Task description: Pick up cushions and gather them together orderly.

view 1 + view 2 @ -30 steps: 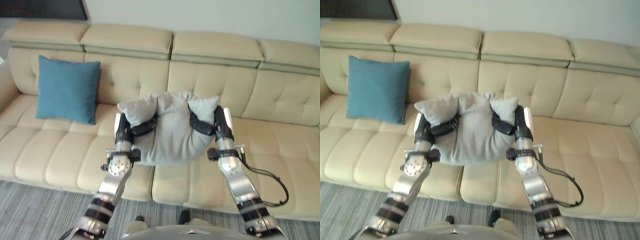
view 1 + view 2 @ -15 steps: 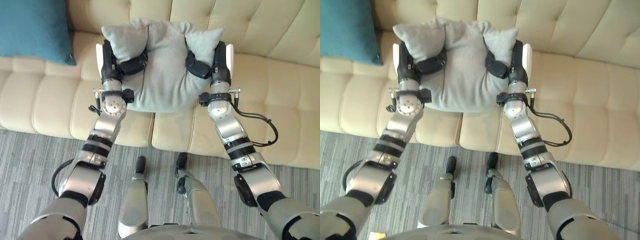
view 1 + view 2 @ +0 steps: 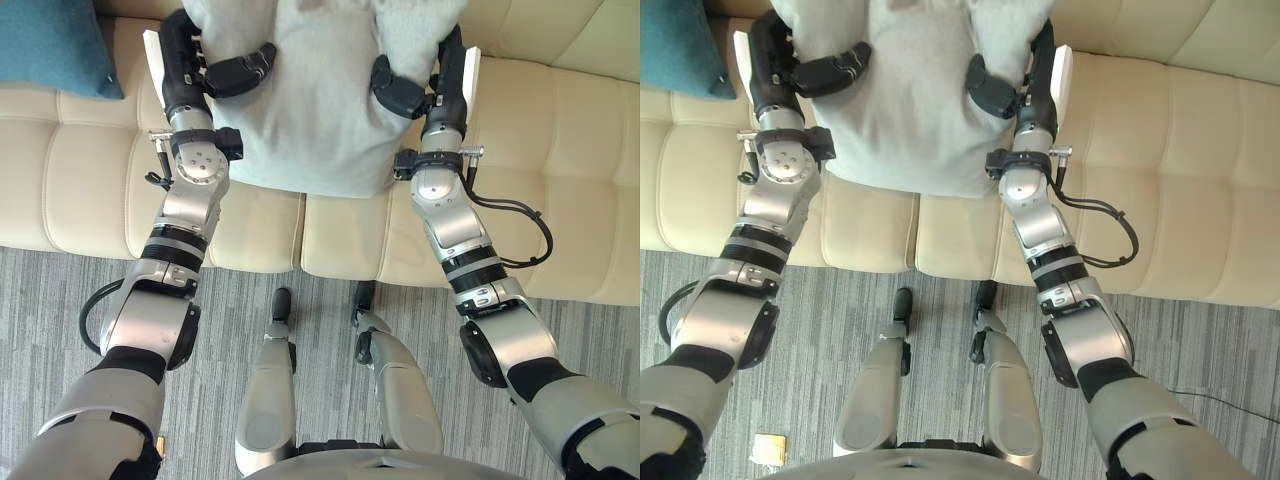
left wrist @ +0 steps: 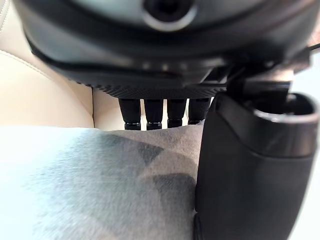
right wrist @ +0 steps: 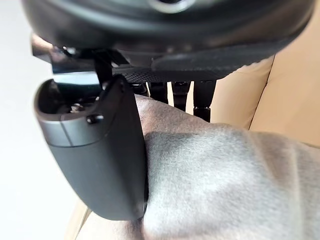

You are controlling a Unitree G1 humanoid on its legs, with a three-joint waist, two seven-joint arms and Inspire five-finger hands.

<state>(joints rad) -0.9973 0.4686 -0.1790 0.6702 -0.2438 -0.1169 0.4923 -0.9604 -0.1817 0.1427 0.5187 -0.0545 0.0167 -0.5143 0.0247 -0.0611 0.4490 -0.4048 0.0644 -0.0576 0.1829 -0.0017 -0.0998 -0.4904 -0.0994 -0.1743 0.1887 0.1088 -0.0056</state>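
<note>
Setting: a cream tufted sofa (image 3: 560,150) is seen across the upper half of the frame, with a grey striped carpet (image 3: 60,300) below it.
Grey cushion: a grey cushion (image 3: 310,110) is seen at the top centre of the frame, in front of the sofa seat. Its upper part is cut off by the frame's edge, and its lower edge is seen over the front of the seat.
Left hand: the left hand (image 3: 215,70) is opening at the cushion's left side. The thumb is laid across the front face and the fingers (image 4: 155,112) are wrapped behind the fabric.
Right hand: the right hand (image 3: 410,85) is opening at the cushion's right side in the same way, with the thumb in front and the fingers (image 5: 202,100) behind.
Teal cushion: a teal cushion (image 3: 45,45) is seen on the sofa in the upper left corner, apart from the grey one, with the left hand between the two.
Carpet: a small tan object (image 3: 770,448) is seen at the lower left – what it is cannot be told.
</note>
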